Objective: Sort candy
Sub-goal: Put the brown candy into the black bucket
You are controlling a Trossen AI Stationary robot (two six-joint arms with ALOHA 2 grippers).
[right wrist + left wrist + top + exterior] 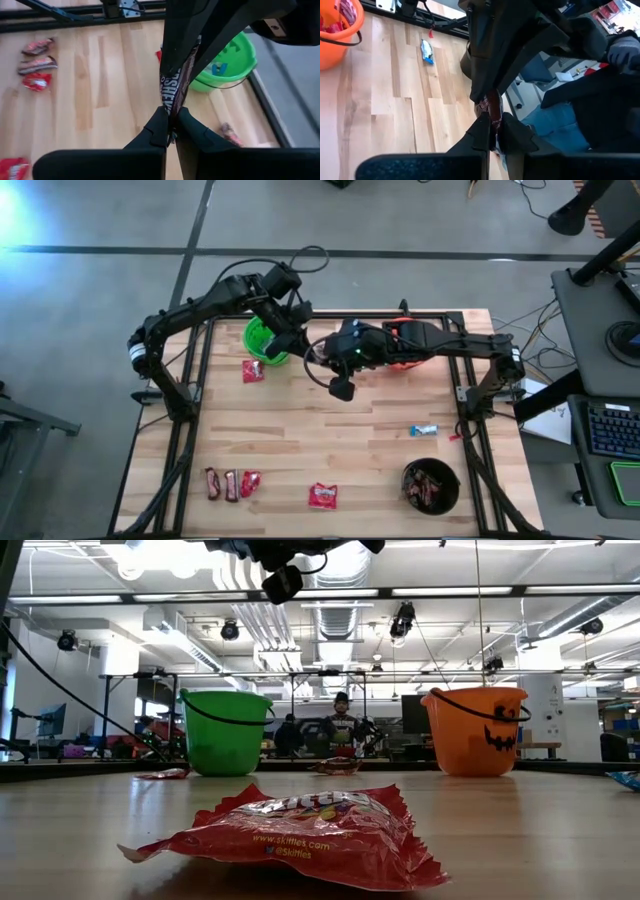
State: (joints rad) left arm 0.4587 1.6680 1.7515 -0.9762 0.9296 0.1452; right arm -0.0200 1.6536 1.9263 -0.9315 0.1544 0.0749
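Candy sorting is partly done: both hands [318, 352] pinch one dark brown bar [176, 85] above the desk [330, 430] beside the green bucket [262, 340], while several sweets [230, 483] lie loose.

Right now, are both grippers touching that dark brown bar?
Touching. In the right wrist view the right gripper pinches the dark brown bar; in the left wrist view the left gripper pinches its other end.

From above we see the table [300, 430] evenly lit with a bright glare in the frame's upper-left corner, while at table height ceiling strip lights [450, 590] glow behind, the near red packet [300, 835] looks sharp, and both wrist views show blurred dark foregrounds.
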